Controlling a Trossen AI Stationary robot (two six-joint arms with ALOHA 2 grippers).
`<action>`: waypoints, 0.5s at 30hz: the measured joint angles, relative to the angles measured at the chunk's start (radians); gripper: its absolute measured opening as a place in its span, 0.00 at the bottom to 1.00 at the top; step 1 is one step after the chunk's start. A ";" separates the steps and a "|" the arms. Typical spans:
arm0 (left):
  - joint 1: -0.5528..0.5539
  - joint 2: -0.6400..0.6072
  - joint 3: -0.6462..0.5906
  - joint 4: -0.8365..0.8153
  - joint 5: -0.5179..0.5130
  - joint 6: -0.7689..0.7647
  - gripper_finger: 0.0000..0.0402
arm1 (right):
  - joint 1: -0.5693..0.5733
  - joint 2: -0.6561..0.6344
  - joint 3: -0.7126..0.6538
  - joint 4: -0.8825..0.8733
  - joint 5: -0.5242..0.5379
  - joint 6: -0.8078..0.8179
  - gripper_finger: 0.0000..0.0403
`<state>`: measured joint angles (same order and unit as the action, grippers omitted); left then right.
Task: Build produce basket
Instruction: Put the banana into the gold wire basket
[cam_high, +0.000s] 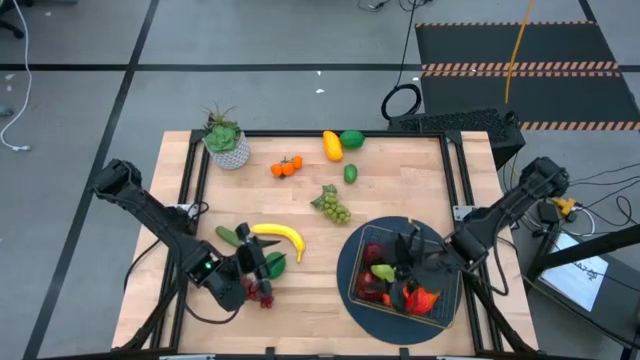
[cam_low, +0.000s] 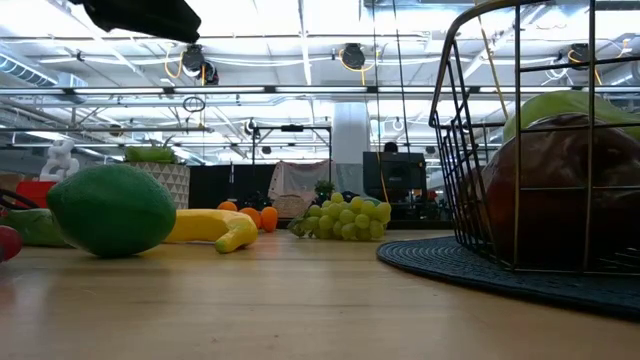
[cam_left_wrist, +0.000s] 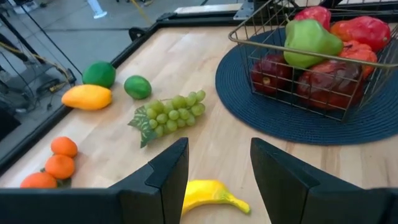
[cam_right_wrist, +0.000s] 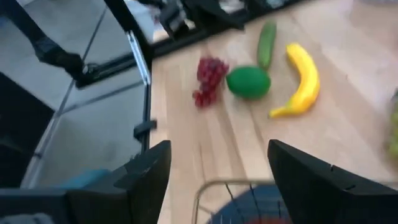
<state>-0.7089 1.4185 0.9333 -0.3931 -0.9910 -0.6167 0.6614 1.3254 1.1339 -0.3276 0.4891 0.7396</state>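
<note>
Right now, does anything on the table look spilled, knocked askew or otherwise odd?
Nothing stands out. The basket sits on the round blue mat holding red and green fruit, none spilled. The banana, green grapes and other produce lie loose on the table, apparently awaiting pickup.

Light wooden table (cam_high: 300, 300) with black edge rails, carrying a potted plant (cam_high: 226, 141), oranges (cam_high: 286, 167), yellow mango (cam_high: 332, 146), limes (cam_high: 351, 173), green grapes (cam_high: 333, 205), banana (cam_high: 281, 237), cucumber (cam_high: 228, 236), red grapes (cam_high: 262, 292), round dark blue mat (cam_high: 345, 275)
</note>
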 joint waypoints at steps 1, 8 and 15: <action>0.007 0.000 0.000 0.000 0.011 -0.008 0.44 | 0.015 0.006 0.000 0.018 0.033 -0.014 0.64; 0.024 0.010 0.000 0.003 0.079 -0.074 0.44 | 0.067 0.051 0.000 0.065 0.186 -0.102 0.63; 0.038 0.013 0.000 0.005 0.079 -0.062 0.44 | 0.071 0.071 -0.064 0.109 0.288 -0.183 0.63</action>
<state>-0.6712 1.4319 0.9329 -0.3882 -0.9123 -0.6786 0.7321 1.3964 1.0695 -0.2187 0.7770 0.5563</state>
